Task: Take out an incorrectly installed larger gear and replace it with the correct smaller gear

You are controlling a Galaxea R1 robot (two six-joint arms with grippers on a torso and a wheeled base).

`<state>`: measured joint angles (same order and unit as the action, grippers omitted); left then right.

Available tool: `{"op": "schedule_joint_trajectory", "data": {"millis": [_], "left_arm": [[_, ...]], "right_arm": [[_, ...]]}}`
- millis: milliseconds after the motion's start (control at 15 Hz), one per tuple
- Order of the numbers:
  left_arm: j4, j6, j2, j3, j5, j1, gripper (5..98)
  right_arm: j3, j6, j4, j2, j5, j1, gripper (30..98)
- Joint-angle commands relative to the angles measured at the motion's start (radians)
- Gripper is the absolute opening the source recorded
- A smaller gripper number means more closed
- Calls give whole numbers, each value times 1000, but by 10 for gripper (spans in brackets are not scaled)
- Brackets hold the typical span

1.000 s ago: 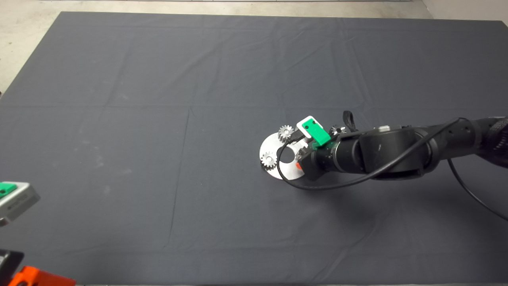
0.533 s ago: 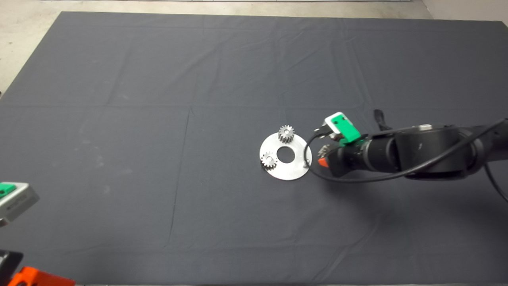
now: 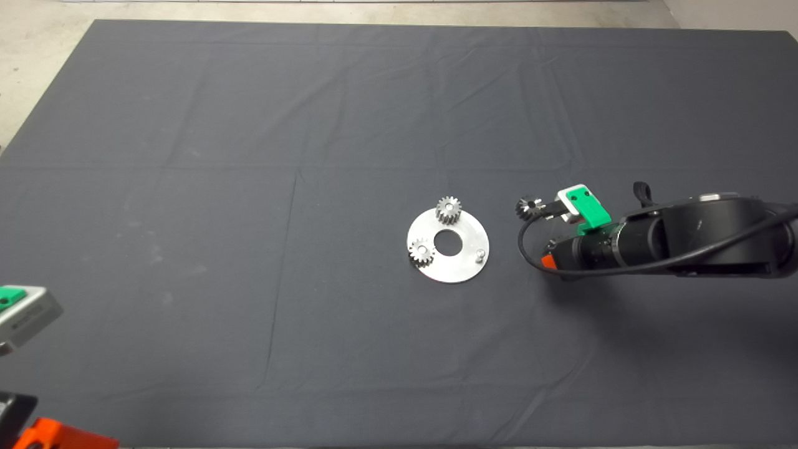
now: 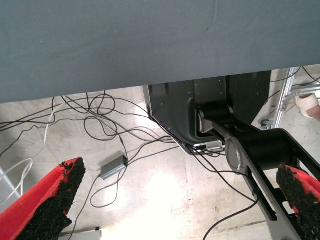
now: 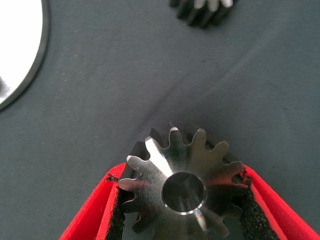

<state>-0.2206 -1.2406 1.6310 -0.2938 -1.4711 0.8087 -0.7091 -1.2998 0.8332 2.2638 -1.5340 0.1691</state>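
Silver plate bears two pale gears; right hand grips one larger gear.

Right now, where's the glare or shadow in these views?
Head view: the right gripper and its arm cast a soft shadow on the mat. Right wrist view: bright highlights on the larger gear. Left wrist view: the floor is washed out by glare.

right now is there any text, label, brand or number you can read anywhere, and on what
None can be read.
Larger gear, held between the right gripper fingers: bare metal, no marking.
Smaller gear, two pale gears and the round plate: no marking visible.
Left gripper, parked at the lower left edge: a dark mark on its grey housing, too small to read.
Grey box among the floor cables: no legible label.
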Motion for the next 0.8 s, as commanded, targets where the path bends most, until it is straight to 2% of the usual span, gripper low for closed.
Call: {"op": "schedule_joint_trajectory", "data": {"millis": [0,467,667,733], "left_arm": [[-17,3,2,12,-5,0,983],[-17,3,1,12,-5,0,983],[-17,3,1,12,-5,0,983],[-17,3,1,12,-5,0,983]], "right_arm": [[10,-12,-3,-2,-21,-5,493],[11,-13,-3,-10,-21,-6,496],[13,-13,-5,-8,-21,-6,506],[13,-13,-3,-11,-21,-5,530]]}}
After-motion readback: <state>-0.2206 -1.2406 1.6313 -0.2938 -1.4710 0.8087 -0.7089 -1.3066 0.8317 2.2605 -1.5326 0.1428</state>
